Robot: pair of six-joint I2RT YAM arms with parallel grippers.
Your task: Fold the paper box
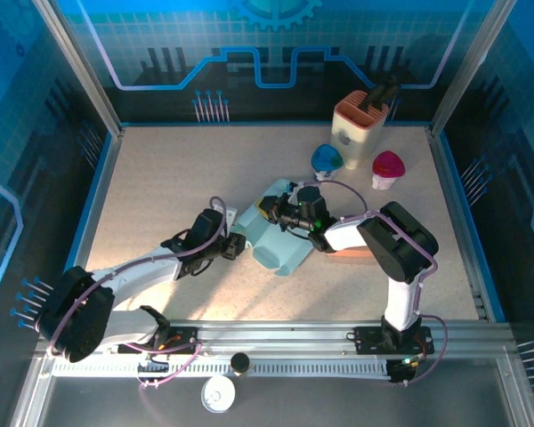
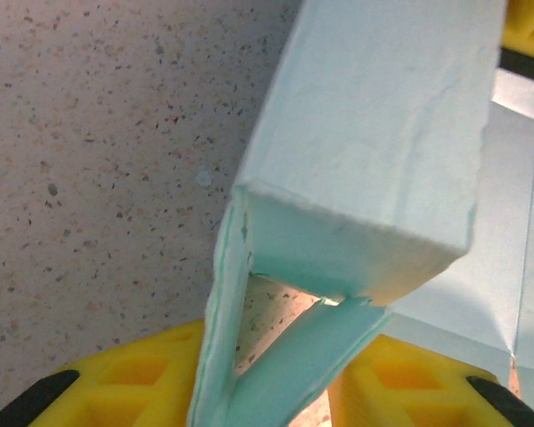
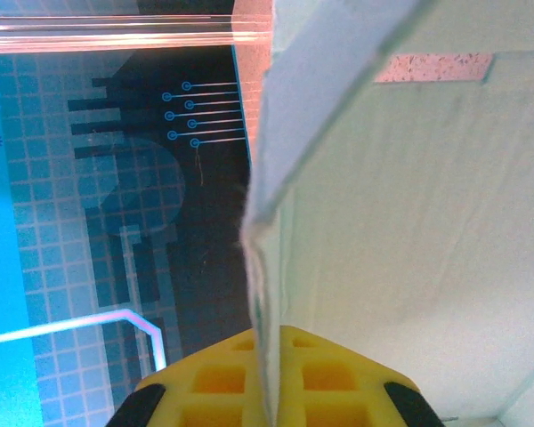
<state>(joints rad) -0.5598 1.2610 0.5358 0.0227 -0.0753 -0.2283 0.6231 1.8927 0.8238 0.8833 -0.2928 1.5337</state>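
Yellow fingers (image 2: 116,387) of your left gripper (image 2: 271,391) are part open around corner flaps of the pale-green paper box (image 2: 374,133). Your right gripper (image 3: 269,378) is pinching a wall, likely to fold it.

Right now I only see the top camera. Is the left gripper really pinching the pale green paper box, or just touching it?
Observer: It isn't pinching; the gripper is part open. Its wrist camera shows two thin flaps of the pale green paper box meeting in a V between the left gripper's yellow fingers, touching both.
Operator: And the right one?
Observer: The right gripper is shut on one thin upright wall of the box, seen edge-on in its wrist camera.
Operator: Is the box lying flat on the table?
Observer: No. From the left wrist, a folded corner is raised, and the speckled table shows through the gap underneath it.
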